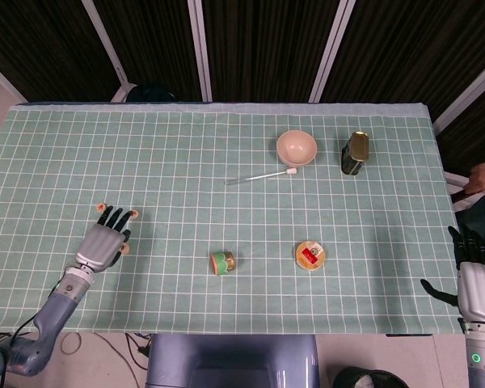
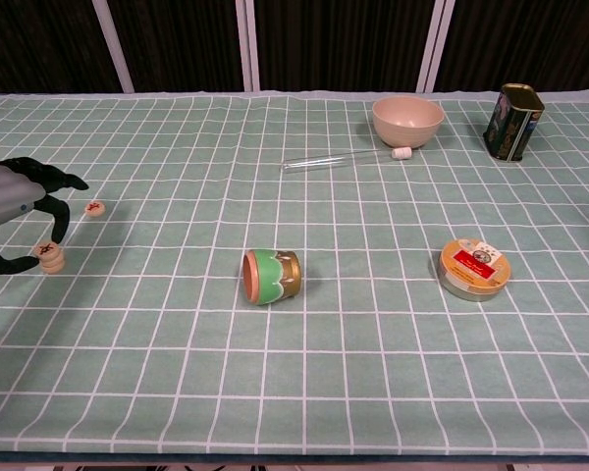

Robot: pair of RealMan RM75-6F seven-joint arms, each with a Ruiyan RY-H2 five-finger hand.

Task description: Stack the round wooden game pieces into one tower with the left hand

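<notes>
Game piece (image 2: 49,256) — between left hand (image 2: 15,211) fingertips

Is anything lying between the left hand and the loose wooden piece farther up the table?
Nothing visible does. The left hand sits at the short stack of round wooden pieces, and only bare green checked tablecloth separates it from the single round wooden piece just beyond.
</notes>
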